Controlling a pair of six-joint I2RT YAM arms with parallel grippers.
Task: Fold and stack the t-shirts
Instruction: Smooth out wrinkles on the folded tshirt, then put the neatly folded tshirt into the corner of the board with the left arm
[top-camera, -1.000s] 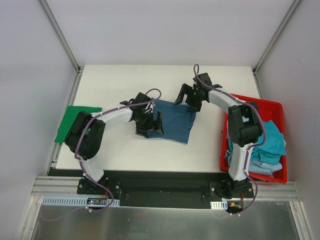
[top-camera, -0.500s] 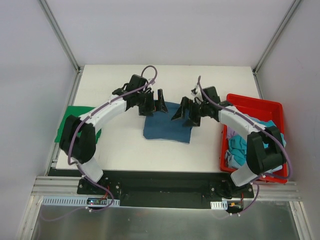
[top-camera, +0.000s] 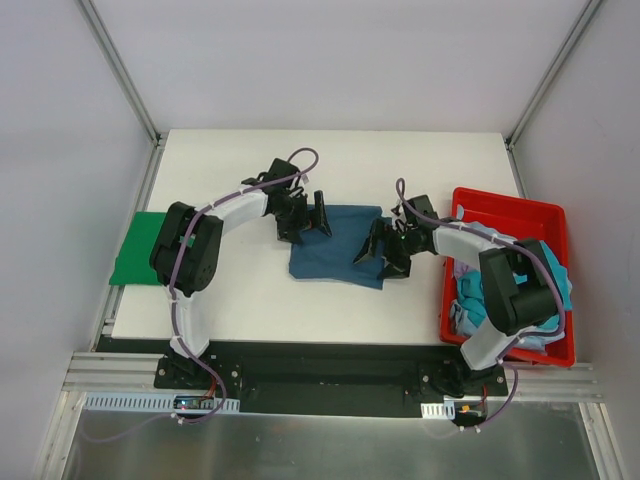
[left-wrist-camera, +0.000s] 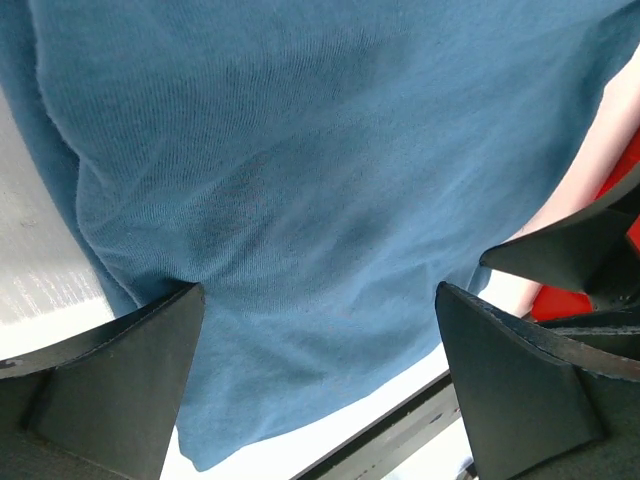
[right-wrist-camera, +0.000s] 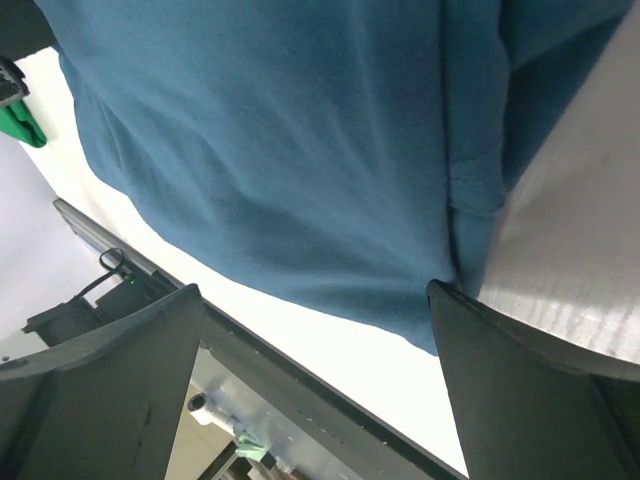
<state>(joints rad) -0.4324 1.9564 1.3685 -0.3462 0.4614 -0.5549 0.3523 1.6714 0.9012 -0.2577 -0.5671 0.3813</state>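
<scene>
Flanking blue tee (top-camera: 335, 252): L gripper (top-camera: 306, 221), R gripper (top-camera: 383, 254), splayed

Right end effector (right-wrist-camera: 315, 290) gaping over dark teal-blue t-shirt (right-wrist-camera: 300, 150) — lying on table (right-wrist-camera: 560, 220); green t-shirt (right-wrist-camera: 20, 125) at left edge.

Matt knit cotton dark teal-blue t-shirt (top-camera: 335, 248) on smooth white table (top-camera: 250, 290); glossy red plastic bin (top-camera: 505, 210).

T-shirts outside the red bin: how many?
2: the dark blue t-shirt at the middle of the table, the green t-shirt at its left edge. Others may hide beneath.
</scene>
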